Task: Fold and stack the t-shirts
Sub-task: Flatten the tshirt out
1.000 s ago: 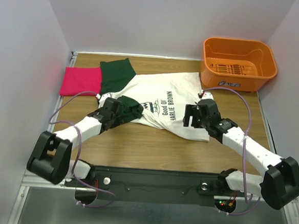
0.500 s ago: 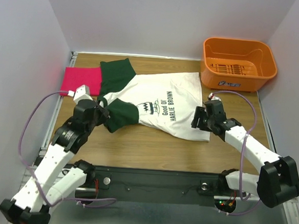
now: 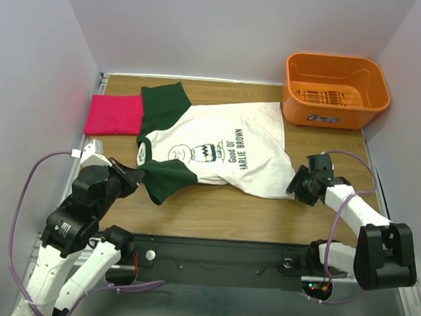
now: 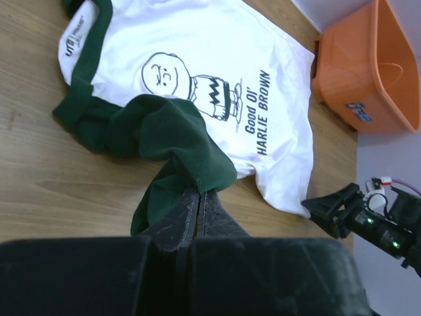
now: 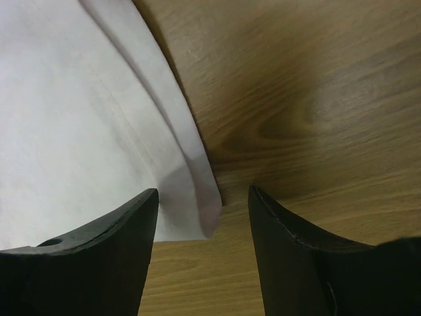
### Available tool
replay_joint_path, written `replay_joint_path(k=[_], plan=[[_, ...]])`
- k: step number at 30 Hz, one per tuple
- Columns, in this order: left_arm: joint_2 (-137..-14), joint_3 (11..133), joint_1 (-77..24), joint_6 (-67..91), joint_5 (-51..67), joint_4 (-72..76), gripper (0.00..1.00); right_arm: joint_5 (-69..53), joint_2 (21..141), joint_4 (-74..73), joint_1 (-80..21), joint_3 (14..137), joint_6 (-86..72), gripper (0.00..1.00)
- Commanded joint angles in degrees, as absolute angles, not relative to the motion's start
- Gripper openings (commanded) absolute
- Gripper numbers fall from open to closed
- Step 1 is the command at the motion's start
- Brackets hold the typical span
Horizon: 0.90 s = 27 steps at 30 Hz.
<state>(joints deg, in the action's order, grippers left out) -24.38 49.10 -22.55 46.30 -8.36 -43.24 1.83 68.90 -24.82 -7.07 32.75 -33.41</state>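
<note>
Top external: white t-shirt (image 3: pixel 222 146) flat mid-worktop, pink t-shirt (image 3: pixel 114 114) folded at left edge.
Left gripper (image 4: pixel 199 192): pinching green sleeve (image 4: pixel 168 131).
Right gripper (image 5: pixel 204 197): spread, white hem corner (image 5: pixel 197 214) between its fingers.

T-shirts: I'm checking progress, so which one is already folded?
The plain pink-red t-shirt, a compact rectangle at far left; the white green-sleeved t-shirt lies spread out.

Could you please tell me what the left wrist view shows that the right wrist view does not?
Only the left wrist view: the left fingers shut on the green sleeve, the Charlie Brown print, the orange basket, and the right fingers at the hem. Only the right wrist view: the hem corner between those open fingers, close up. Both: the white t-shirt and wooden table.
</note>
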Motion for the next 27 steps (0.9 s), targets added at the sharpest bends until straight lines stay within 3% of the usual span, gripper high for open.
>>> replay_joint_path(k=[1,18,21,24,27], plan=[[-23.4,50.4,-22.9,47.1,-4.4,-43.9,0.0,0.6,66.8,-25.1,-6.4,32.1,-35.6,0.63],[-21.6,46.8,-22.9,46.8,-3.3,-42.1,0.0,-0.8,65.8,-25.2,-6.3,29.3,-38.1,0.48],[-21.3,46.8,-22.9,46.8,-3.1,-42.2,0.0,-0.4,65.7,-25.4,-6.3,29.0,-38.9,0.41],[-21.0,46.8,-22.8,46.7,-3.7,-42.3,0.0,2.1,64.5,-26.0,-6.3,29.0,-39.9,0.21],[-21.0,47.7,-22.9,46.6,-5.1,-42.5,0.0,2.6,62.3,-27.8,-6.4,31.1,-39.8,0.09]])
